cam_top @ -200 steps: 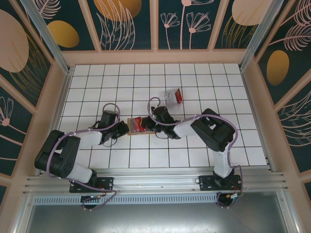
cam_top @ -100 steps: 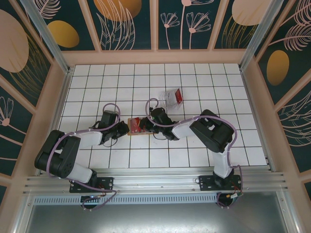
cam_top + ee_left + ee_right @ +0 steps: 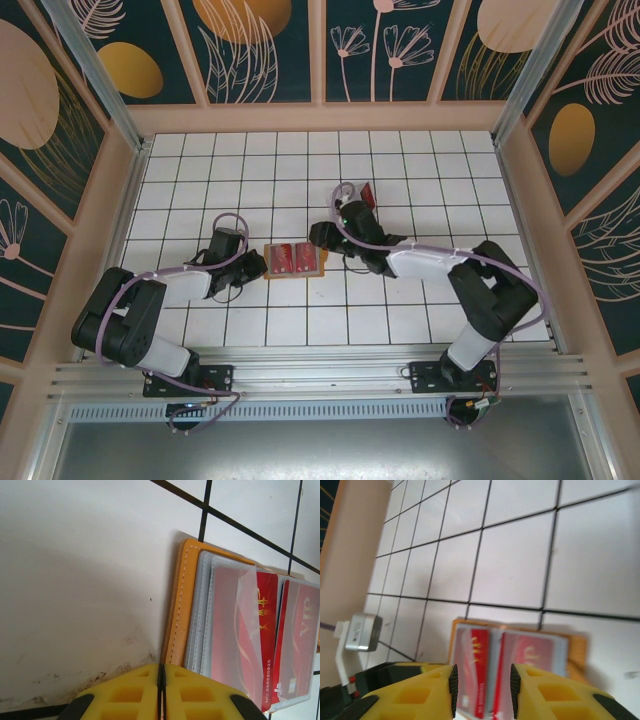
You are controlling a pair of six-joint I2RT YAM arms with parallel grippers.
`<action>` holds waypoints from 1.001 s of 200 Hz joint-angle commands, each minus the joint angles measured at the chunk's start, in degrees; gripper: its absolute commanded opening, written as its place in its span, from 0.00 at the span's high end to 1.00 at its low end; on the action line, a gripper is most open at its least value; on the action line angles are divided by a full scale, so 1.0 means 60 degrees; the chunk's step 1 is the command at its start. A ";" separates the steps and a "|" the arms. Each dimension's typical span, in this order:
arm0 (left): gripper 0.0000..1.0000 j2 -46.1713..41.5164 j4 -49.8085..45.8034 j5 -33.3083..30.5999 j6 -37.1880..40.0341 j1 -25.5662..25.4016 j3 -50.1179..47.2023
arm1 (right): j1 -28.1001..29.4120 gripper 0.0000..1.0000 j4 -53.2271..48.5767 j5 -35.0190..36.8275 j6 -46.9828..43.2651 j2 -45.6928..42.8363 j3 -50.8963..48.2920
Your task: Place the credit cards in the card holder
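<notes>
Card holder (image 3: 316, 262). Top view: lies open on the tiled table (image 3: 400, 160), long axis 9 to 3 o'clock, two red credit cards (image 3: 292, 258) side by side inside. Left tool (image 3: 252, 266) sits at its 9 o'clock edge. Right tool (image 3: 322, 238) is just off its 1 o'clock corner and is probably the arm for any further card. A red item (image 3: 367, 190) past the right wrist is too small to identify.
Left wrist view: jaws together, tips touching the orange edge (image 3: 176, 605); a pinch cannot be confirmed.
Right wrist view: jaws apart and empty, cards (image 3: 525, 660) seen through the gap, well below them.
</notes>
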 commanded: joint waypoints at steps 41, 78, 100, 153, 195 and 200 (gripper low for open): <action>0.87 0.0399 -0.0562 0.0118 0.0157 -0.0137 0.0260 | -0.0508 0.65 -0.3288 -0.0629 -0.3848 0.0861 0.0830; 0.87 0.0428 -0.0669 0.0089 0.0221 -0.0138 0.0359 | -0.0479 0.66 -0.3860 -0.0461 -0.4726 0.1554 0.1652; 0.87 0.0444 -0.0699 0.0045 0.0250 -0.0139 0.0360 | -0.0479 0.64 -0.4042 -0.0358 -0.5017 0.1904 0.1977; 0.87 0.0520 -0.0684 0.0057 0.0260 -0.0138 0.0396 | -0.0386 0.64 -0.4270 -0.0859 -0.5341 0.2319 0.2344; 0.87 0.0605 -0.0631 0.0092 0.0274 -0.0138 0.0440 | -0.0220 0.61 -0.4386 -0.0944 -0.5411 0.2504 0.2505; 0.87 0.0605 -0.0626 0.0090 0.0281 -0.0137 0.0448 | -0.0208 0.61 -0.4411 -0.0944 -0.5424 0.2528 0.2520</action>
